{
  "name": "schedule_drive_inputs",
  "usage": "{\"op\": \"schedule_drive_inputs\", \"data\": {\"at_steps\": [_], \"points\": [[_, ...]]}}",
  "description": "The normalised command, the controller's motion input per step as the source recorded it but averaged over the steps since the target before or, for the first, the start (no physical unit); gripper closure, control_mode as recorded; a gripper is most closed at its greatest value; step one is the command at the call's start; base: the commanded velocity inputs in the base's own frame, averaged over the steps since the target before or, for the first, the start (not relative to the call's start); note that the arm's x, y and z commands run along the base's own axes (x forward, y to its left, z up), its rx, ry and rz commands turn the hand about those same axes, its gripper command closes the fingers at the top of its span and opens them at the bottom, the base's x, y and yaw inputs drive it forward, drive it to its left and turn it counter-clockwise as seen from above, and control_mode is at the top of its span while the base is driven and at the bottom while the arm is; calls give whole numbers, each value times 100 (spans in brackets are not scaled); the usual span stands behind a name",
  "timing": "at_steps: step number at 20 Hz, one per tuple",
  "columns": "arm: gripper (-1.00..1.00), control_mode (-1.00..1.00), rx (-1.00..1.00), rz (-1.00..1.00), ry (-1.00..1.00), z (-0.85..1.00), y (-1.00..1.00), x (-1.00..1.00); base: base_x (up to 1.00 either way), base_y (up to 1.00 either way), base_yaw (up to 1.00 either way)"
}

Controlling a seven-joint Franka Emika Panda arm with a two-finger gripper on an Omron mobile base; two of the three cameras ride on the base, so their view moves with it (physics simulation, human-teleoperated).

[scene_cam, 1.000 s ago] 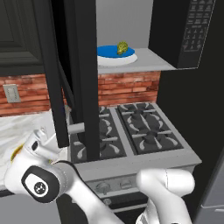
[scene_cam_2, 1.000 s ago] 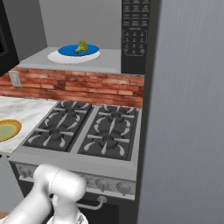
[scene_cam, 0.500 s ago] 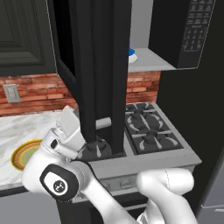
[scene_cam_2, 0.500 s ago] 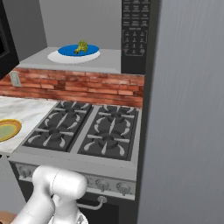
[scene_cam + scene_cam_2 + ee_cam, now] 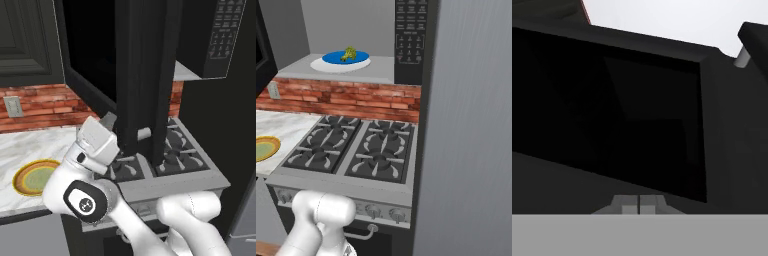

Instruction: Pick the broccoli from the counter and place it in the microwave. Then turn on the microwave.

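From the left base view, the microwave's (image 5: 210,40) glossy black door (image 5: 145,75) stands swung partway out in front of its cavity, hiding most of the inside, and the gripper (image 5: 107,120) sits just beside the door's lower edge, its wrist a boxy white block. Below the microwave lies a black gas stovetop (image 5: 165,160) with cast grates; to the left of that is the white, grey-veined marble counter (image 5: 30,145) carrying a round yellow plate (image 5: 34,176) with a greenish centre, backed by a red brick wall with a pale outlet (image 5: 12,106). From the right base view, the small lumpy yellow-green broccoli (image 5: 349,52) lies on a blue plate (image 5: 345,57) on the white turntable (image 5: 331,65) on the microwave's light grey floor, left of the dark button panel (image 5: 412,35); a tall smooth grey panel (image 5: 476,125) stands to the right. In the hand view, the closed fingertips (image 5: 629,205), holding nothing, point at the door's dark glass pane (image 5: 612,110).
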Motion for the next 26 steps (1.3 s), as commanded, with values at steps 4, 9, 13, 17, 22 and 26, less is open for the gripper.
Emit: {"op": "schedule_drive_inputs", "data": {"at_steps": [4, 9, 13, 17, 22, 26], "points": [[100, -100, 0, 0, 10, 37, -61, 0, 0, 0, 0], [100, -100, 2, 3, 11, 40, -61, 0, 0, 0, 0], [100, -100, 2, 5, 13, 30, -59, 0, 0, 0, 0], [100, -100, 4, 11, 17, 16, -55, 0, 0, 0, 0], [100, -100, 10, 23, 21, 8, -50, 9, 0, 0, 0], [100, -100, 16, 34, 19, 7, -40, 28, 0, 0, 0]]}}
